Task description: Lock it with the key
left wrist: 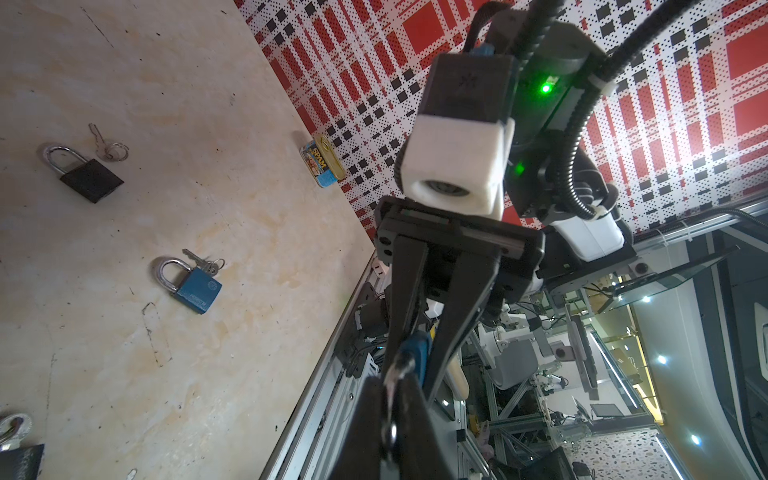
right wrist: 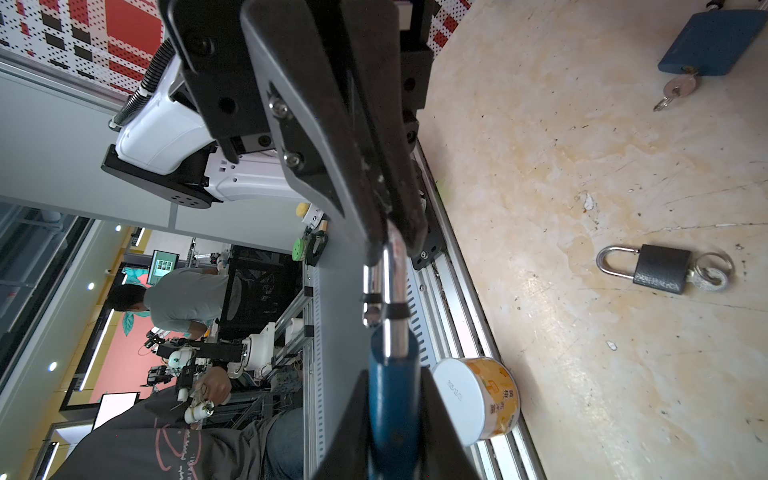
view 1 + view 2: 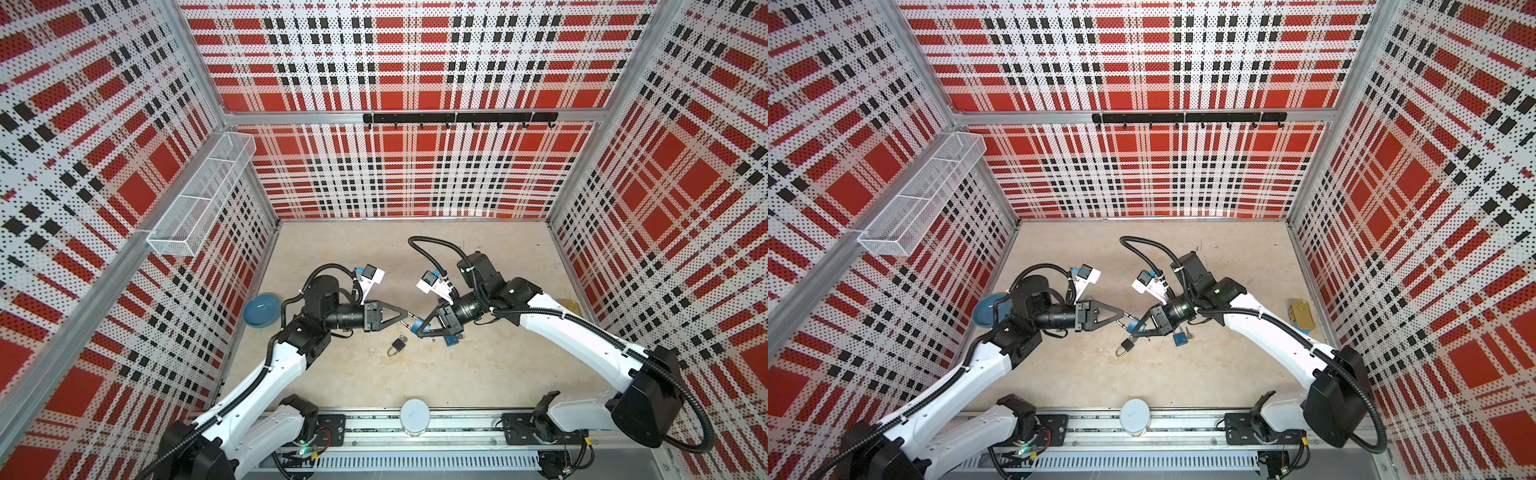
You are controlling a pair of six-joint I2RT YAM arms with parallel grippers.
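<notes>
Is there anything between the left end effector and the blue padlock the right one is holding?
Nothing visible: the left end effector is shut on the shackle of the blue padlock that the right end effector holds.

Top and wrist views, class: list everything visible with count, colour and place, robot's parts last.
held blue padlock: one, blue body, silver shackle, up above the table.
loose blue padlocks: two, blue, flat on the table.
black padlocks: two, black, flat on the table; one cut off at the left wrist view's edge.
keys: at least two, silver, on rings beside loose padlocks.
Spam tin: one, blue and yellow, against the right wall.
canister: one, white lid, orange label, table's front edge.
bowl: one, blue, table's left side.
mesh basket: one, white, left wall.
hook rail: one, black, back wall.
left gripper: one, black, shut on the held padlock's shackle.
right gripper: one, black, shut on its body.
</notes>
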